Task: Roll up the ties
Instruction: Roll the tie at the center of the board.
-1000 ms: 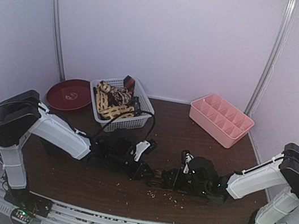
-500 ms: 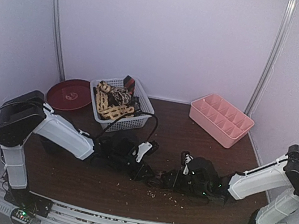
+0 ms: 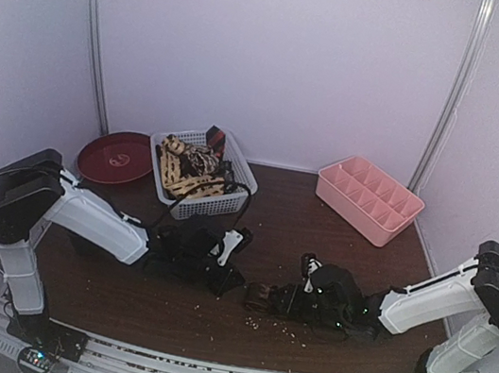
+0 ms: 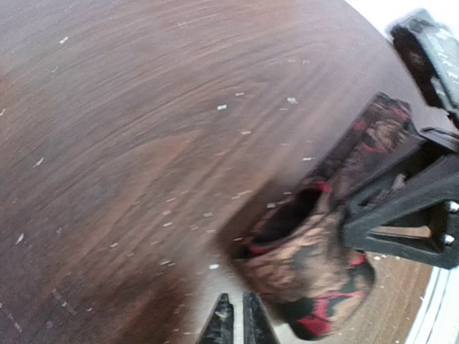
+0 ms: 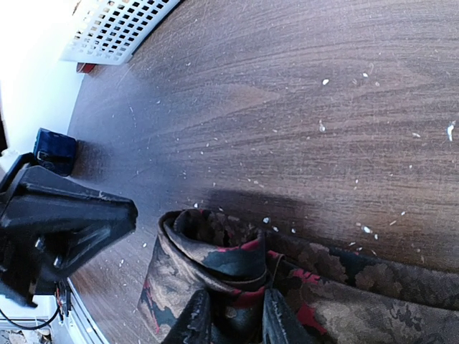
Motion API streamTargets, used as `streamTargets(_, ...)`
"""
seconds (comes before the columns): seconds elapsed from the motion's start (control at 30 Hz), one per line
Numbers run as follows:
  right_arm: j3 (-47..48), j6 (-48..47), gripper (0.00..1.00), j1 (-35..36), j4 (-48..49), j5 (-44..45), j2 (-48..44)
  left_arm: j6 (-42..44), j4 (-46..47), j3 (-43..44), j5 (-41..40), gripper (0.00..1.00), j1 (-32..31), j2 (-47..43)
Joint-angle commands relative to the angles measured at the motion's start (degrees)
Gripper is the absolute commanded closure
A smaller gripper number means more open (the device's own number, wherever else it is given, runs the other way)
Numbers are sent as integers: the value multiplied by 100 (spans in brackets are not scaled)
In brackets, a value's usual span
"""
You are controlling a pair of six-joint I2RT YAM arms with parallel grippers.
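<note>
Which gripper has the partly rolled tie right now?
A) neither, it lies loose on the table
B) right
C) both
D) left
B: the right gripper pinches the rolled end of the tie between its fingers, while the left gripper sits beside the roll, its fingers together on nothing.
</note>
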Motion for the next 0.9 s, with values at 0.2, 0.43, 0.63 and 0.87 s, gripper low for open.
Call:
streamTargets(0.2, -214, -186, 75, 39, -165, 179, 95, 59, 489, -113, 196, 100, 108, 472)
streamTargets(0.43, -226, -338, 74, 20, -228, 197, 0, -140, 1114, -104, 1049, 100, 108, 716)
streamTargets(0.63, -287, -430, 74, 4, -210, 215, -93, -338, 1609, -95, 1763, 100, 108, 811)
streamTargets(0.87, -343, -518, 74, -31, -250, 180, -149, -380, 1723, -69, 1878, 100, 108, 642)
